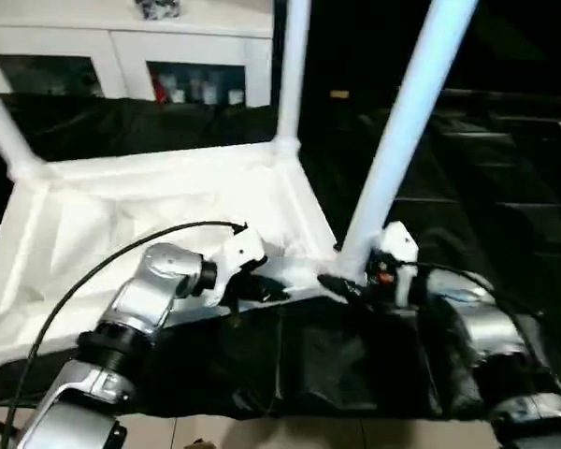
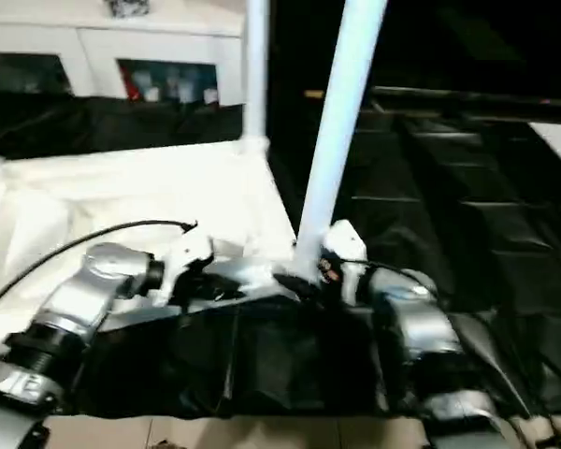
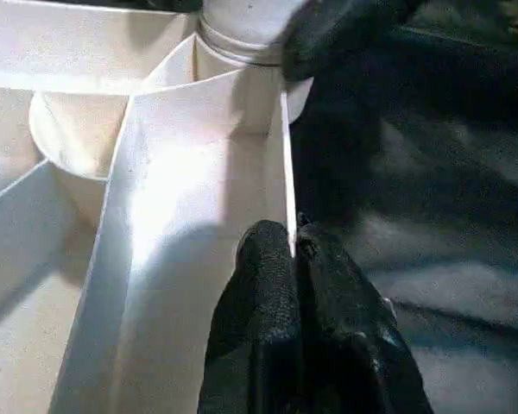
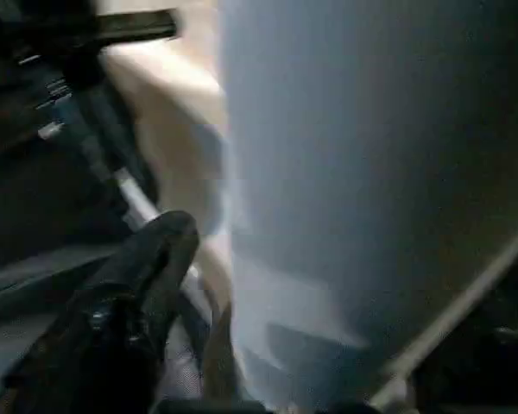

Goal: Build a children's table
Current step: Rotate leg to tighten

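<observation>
upside down on the black-draped counter, the tabletop (image 1: 122,215) looks light, stiff, slippery; grip thin ribs. left end effector (image 3: 292,246) pinches its rim; right end effector (image 1: 351,281), at the leg (image 1: 402,140), can't tell.

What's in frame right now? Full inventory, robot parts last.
tabletop: 1, white, upside down on the black cover, ribbed underside up
legs: 3 seen, white, upright in corner sockets; nearest one by the right gripper
cover: 1, black, over the work surface
cabinet: 1, white, glass-fronted, behind
left gripper: black fingers pinching the tabletop's near rim
right gripper: black, at the nearest leg's base
forearms: 2, silver
</observation>
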